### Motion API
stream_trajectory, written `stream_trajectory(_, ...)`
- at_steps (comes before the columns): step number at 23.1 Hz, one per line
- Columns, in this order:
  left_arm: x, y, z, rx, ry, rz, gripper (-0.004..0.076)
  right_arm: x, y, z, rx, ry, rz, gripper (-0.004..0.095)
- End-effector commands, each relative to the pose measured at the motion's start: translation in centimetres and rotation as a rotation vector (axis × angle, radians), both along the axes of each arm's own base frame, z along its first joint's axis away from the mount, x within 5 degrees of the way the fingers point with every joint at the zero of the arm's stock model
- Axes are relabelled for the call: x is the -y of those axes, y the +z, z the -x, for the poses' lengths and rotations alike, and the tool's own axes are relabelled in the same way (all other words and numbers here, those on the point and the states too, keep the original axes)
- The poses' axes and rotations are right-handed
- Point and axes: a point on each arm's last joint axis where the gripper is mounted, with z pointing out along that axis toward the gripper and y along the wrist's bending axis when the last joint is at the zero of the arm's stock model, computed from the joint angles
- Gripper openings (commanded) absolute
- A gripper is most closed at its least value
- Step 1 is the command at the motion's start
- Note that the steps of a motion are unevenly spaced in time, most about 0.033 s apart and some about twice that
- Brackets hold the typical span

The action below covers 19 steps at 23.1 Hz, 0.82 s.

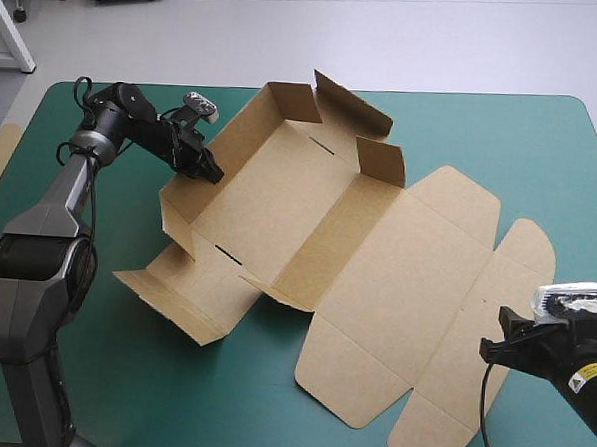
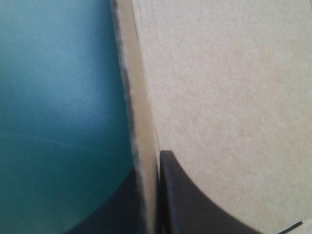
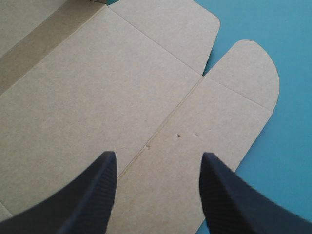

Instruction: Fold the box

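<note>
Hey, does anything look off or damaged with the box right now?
Nothing looks damaged. The box sits skewed on the cover, half-formed: some walls up, lid flat. The left gripper is shut on one wall; the right gripper is open over a lid flap.

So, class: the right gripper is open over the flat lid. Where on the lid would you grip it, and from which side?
Probably the lid's outer strip, at its free edge beside the rounded flap, coming low from the table's right. The lid lies flat, so only an edge can go between the right gripper's fingers; the left gripper grips the left wall.
</note>
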Motion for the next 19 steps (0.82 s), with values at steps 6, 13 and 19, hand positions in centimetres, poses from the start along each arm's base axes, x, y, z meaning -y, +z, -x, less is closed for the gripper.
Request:
stream_trajectory(6,2.7,3.8,2.0,0.231,-0.427,-0.156,0.0014,0.0,1.5,-0.3,0.091,-0.002,-0.013,0.0496)
stream_trajectory(13,7.0,6.6,2.2,0.500,-0.693,-0.351,0.0013,-0.1,1.5,-0.3,0.090,-0.001,-0.020,0.0496)
stream_trajectory(19,8.2,11.3,0.6,0.854,-0.597,-0.427,0.0013,-0.1,1.5,-0.3,0.091,0.002,-0.014,0.0496)
